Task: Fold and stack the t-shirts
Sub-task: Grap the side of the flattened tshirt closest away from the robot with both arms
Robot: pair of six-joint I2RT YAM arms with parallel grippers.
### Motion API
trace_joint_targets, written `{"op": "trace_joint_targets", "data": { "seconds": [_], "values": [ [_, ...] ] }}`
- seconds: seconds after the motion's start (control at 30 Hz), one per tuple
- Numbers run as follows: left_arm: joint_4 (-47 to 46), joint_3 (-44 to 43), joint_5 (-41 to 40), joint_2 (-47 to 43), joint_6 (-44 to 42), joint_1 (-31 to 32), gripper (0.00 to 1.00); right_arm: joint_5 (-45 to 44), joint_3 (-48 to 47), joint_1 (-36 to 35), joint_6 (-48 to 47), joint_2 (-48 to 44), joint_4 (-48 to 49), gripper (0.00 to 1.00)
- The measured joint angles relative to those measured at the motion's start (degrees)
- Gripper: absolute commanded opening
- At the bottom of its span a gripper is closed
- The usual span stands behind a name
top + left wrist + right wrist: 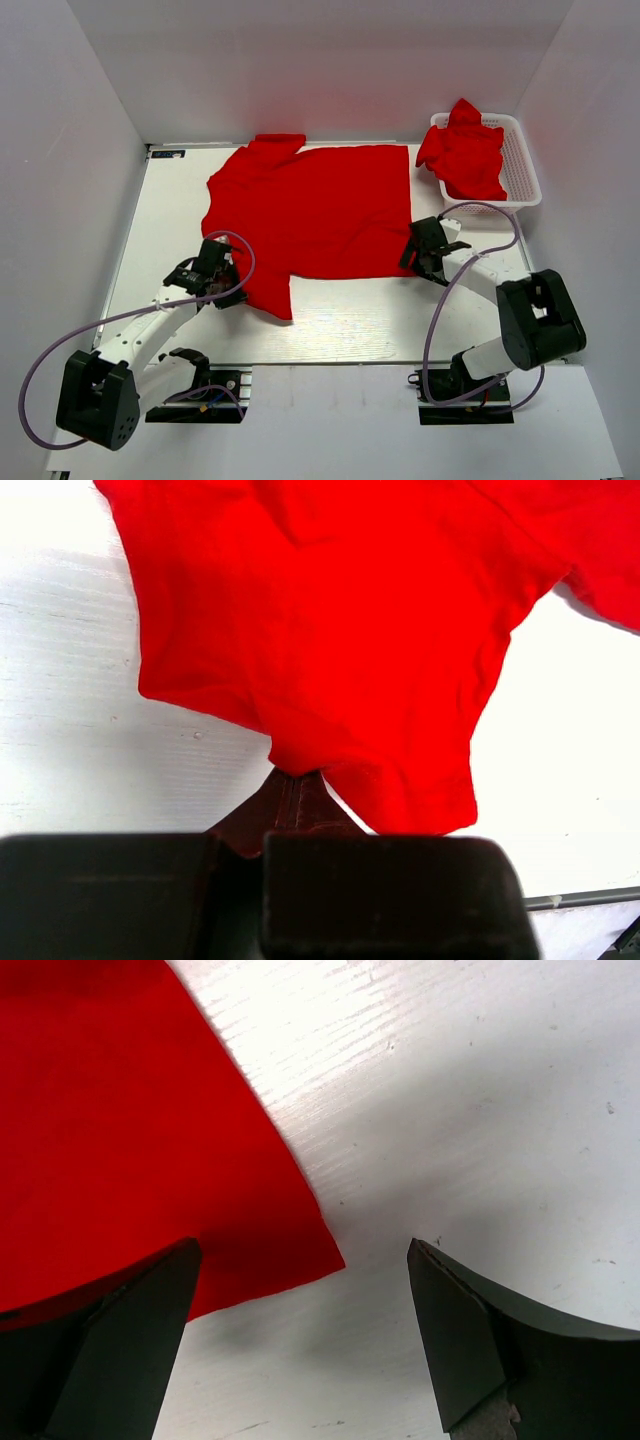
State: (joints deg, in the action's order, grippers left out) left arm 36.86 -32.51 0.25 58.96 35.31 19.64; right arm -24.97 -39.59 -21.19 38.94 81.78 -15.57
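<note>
**1 red tee spread flat, left claw on its sleeve**

Closest to the arm bases, the left claw [228,287] is pinched fully shut on the edge of the near sleeve of a plain bright red short-sleeved fabric t-shirt [320,210]. In the left wrist view the sleeve cloth [330,630] stays broad at the closed fingertips [285,800], its edge running on to a corner on either side.

At about the same depth on the other side, the right claw [428,258] stands wide open and holds nothing. It sits low at the near hem corner of the same t-shirt. In the right wrist view 1 finger [130,1340] is over the red fabric [120,1140], the other [470,1330] is over bare counter [480,1080], and the pointed corner lies between the 2. Whether either finger touches the cloth cannot be told.

Beyond both claws the t-shirt lies spread across the middle of the counter [340,320], straight hem to the right and its second sleeve at the far edge.

Farthest back, at the right rear corner, a white plastic lattice basket [527,170] holds crumpled red fabric t-shirts [465,155], heaped above its rim; their count cannot be told.
</note>
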Motion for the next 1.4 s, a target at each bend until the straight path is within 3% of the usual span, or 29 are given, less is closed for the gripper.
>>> {"op": "trace_joint_targets", "data": {
  "seconds": [0.13, 0.23, 0.27, 0.3, 0.5, 0.6, 1.03, 1.2, 1.4],
  "values": [
    [0.22, -0.52, 0.04, 0.22, 0.0, -0.02, 0.0, -0.17, -0.5, 0.15, -1.79, 2.54, 0.72, 0.78],
    [0.52, -0.98, 0.04, 0.22, 0.0, -0.02, 0.0, 0.26, -1.25, 0.17, -2.54, 3.52, 1.31, 0.58],
    [0.59, -1.09, 0.04, 0.15, -0.02, 0.0, 0.0, 0.42, -1.46, 0.17, -2.8, 3.85, 1.62, 0.43],
    [0.7, -1.27, 0.04, 0.11, 0.0, -0.02, 0.0, 0.7, -1.68, 0.22, -3.17, 4.13, 2.01, 0.37],
    [1.73, -3.26, 0.04, -0.5, -0.24, 0.0, 0.0, 3.34, -1.6, 0.44, -3.08, 3.69, 2.67, 0.08],
    [2.91, -4.42, 0.04, -1.22, -0.42, 0.0, 0.0, 5.09, -0.24, 0.44, -2.8, 1.38, 1.75, 0.0],
    [11.15, -6.95, 3.56, -3.21, -0.94, 0.0, 0.0, 14.01, 4.63, 0.11, -3.82, -9.49, -5.55, 0.0],
    [8.17, -10.14, 4.33, -2.25, -1.86, -0.04, 0.0, 14.64, 3.5, 0.13, -5.38, -9.07, -5.6, 0.0],
    [2.21, -19.69, 1.46, 5.49, -2.32, -0.66, 0.0, 13.53, -2.47, 0.13, -7.1, -5.9, -5.6, 0.0]
  ]
}}
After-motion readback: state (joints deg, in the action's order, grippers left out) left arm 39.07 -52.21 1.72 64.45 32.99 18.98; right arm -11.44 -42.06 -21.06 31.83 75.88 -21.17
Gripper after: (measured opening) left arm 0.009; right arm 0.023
